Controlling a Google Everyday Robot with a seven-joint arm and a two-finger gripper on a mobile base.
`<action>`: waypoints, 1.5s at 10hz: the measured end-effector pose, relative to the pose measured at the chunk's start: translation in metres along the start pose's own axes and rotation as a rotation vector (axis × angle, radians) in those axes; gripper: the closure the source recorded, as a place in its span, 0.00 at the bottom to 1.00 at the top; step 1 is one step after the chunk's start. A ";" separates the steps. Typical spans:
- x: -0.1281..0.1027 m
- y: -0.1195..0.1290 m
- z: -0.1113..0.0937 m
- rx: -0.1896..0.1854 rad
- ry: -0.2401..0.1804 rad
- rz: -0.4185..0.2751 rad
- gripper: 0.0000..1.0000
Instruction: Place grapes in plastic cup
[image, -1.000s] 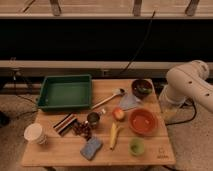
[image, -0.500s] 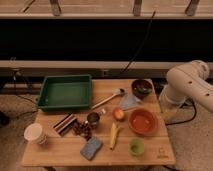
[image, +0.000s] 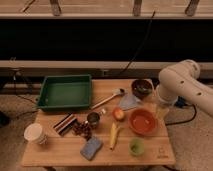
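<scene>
The grapes (image: 82, 130), a small dark red-purple bunch, lie on the wooden table (image: 60, 152) left of centre, just below a small dark metal cup (image: 93, 118). The light-green plastic cup (image: 136, 146) stands upright near the front edge, below the orange bowl (image: 142, 121). My white arm (image: 182, 85) comes in from the right. My gripper (image: 162, 112) hangs down at the table's right edge beside the orange bowl, far from the grapes and above and to the right of the plastic cup. It holds nothing that I can see.
A green tray (image: 65, 92) sits at the back left and a dark bowl (image: 142, 87) at the back right. A long spoon (image: 107, 99), grey cloth (image: 129, 102), apple (image: 118, 114), banana (image: 113, 135), blue sponge (image: 91, 148), striped packet (image: 65, 123) and white paper cup (image: 34, 133) surround the grapes.
</scene>
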 end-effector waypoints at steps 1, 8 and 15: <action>-0.026 -0.006 0.001 0.000 -0.016 -0.002 0.35; -0.186 -0.048 0.022 -0.024 -0.137 -0.036 0.35; -0.292 -0.035 0.044 -0.111 -0.298 -0.120 0.35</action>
